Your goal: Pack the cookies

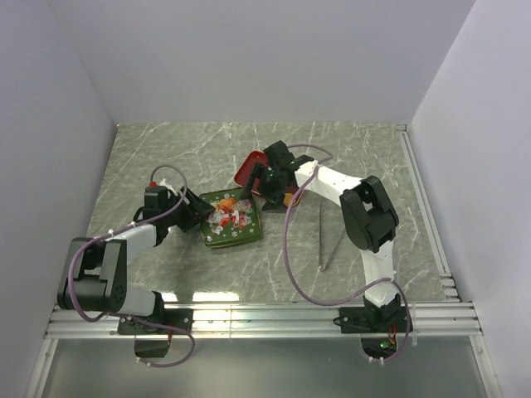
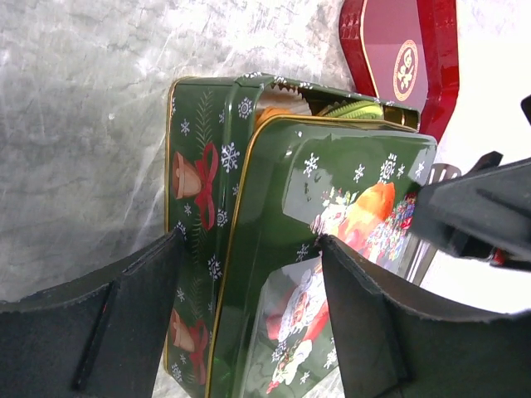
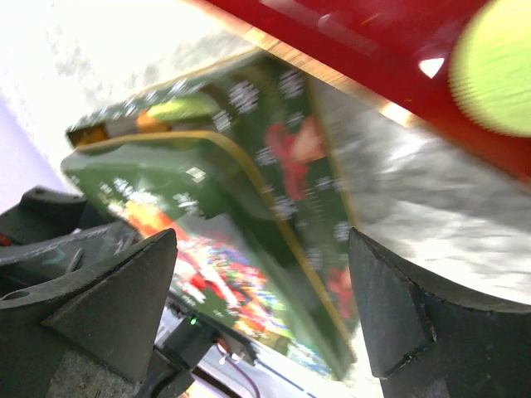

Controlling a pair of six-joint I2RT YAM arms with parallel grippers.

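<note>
Mid-table from above, the green tin (image 1: 230,219) lies clear of every edge. Left wrist: left gripper (image 2: 249,249) wide astride its crooked lid (image 2: 332,191); cookies (image 2: 353,109) inside. Right wrist: right gripper (image 3: 264,249) wide; only seating the lid seems left.

Top view: fixed high above and behind the arm bases, tilted down; whole table (image 1: 149,157) and three walls in frame; far from the work.
Left wrist view: mounted on the left arm, looking out between the jaws of the left gripper (image 2: 249,249); very close to the green tin (image 2: 274,191), seen along one side; red tray (image 2: 406,66) beyond.
Right wrist view: mounted on the right arm, looking between the jaws of the right gripper (image 3: 261,240); equally close, tilted, partly blurred; facing the tin from the other side.
Shared: green tin and red tray in all three.
</note>
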